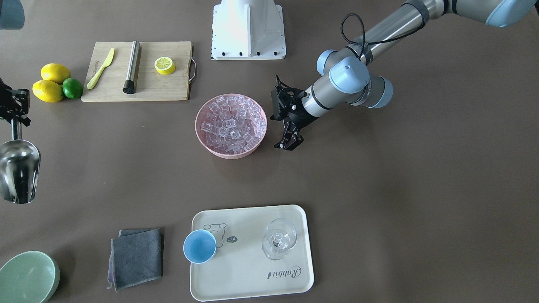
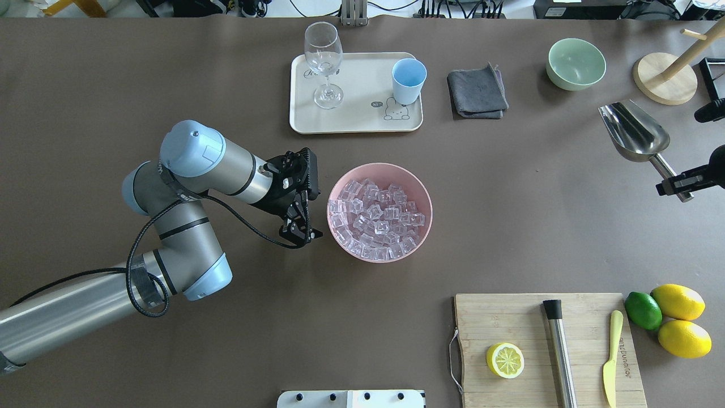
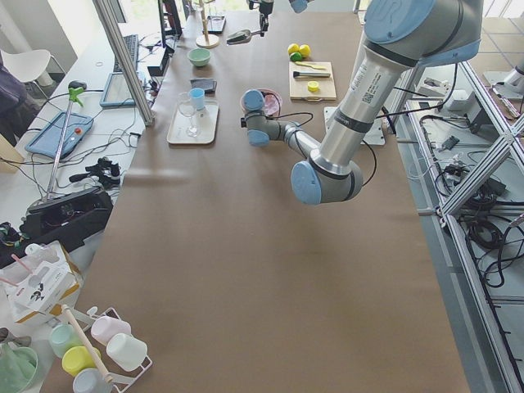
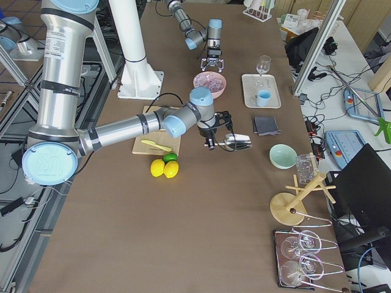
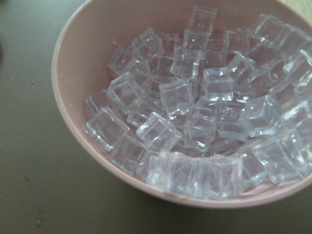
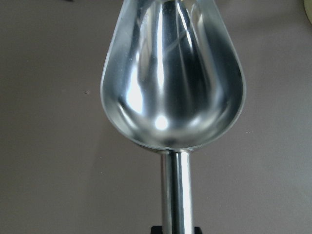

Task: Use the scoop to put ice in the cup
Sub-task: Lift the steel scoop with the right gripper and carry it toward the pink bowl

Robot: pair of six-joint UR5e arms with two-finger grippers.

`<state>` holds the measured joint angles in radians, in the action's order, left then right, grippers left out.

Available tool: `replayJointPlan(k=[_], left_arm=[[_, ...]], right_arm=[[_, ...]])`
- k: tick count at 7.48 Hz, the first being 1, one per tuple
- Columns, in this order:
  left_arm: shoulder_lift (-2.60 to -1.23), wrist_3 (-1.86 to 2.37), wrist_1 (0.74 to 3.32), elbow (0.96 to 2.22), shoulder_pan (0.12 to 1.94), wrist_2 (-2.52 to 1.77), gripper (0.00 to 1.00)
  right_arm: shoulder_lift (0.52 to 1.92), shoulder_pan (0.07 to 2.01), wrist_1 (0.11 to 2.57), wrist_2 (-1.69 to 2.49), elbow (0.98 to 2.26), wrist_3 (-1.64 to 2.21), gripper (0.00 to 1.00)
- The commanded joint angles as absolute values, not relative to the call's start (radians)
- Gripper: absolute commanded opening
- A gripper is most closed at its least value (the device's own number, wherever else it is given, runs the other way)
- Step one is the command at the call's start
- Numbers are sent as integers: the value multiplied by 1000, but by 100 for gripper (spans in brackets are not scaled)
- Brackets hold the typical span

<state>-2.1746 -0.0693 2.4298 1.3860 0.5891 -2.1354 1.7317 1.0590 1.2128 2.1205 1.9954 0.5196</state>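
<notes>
The ice (image 2: 376, 218) is a heap of clear cubes in a pink bowl (image 2: 422, 195) at mid table, and fills the left wrist view (image 5: 195, 112). The light-blue cup (image 2: 408, 80) stands upright on a cream tray (image 2: 357, 122), also in the front view (image 1: 199, 246). My right gripper (image 2: 677, 184) is shut on the handle of the steel scoop (image 2: 634, 133), held empty above the table's far right; its bowl shows in the right wrist view (image 6: 170, 78). My left gripper (image 2: 300, 233) is open and empty, just beside the pink bowl's left side.
A wine glass (image 2: 324, 62) stands on the tray beside the cup. A grey cloth (image 2: 477, 90), a pale-green bowl (image 2: 575, 63) and a wooden stand (image 2: 665, 82) lie at the back right. A cutting board (image 2: 546, 348) with a lemon half, steel cylinder and knife sits front right, next to lemons (image 2: 679, 320).
</notes>
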Motion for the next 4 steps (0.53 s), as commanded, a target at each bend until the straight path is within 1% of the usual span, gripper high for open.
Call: replayJointPlan(k=[1,2,3,4], left_arm=[[-2180,-69,2430,1381,589,-2135,98],[-2180,-69,2430,1379,589,-2135,98],[-2178,-69,2431,1379,589,-2138,98],[-2174,-72,2433,1384,589,-2144,98]], right_arm=[[1743,1060,1314,2125,2130,349,0],[1700,1037,1333,2137,2131,224,0],[1598,991,1442,2140,2125,39,0],[1465,986,1697,2143,2178,-101,0]])
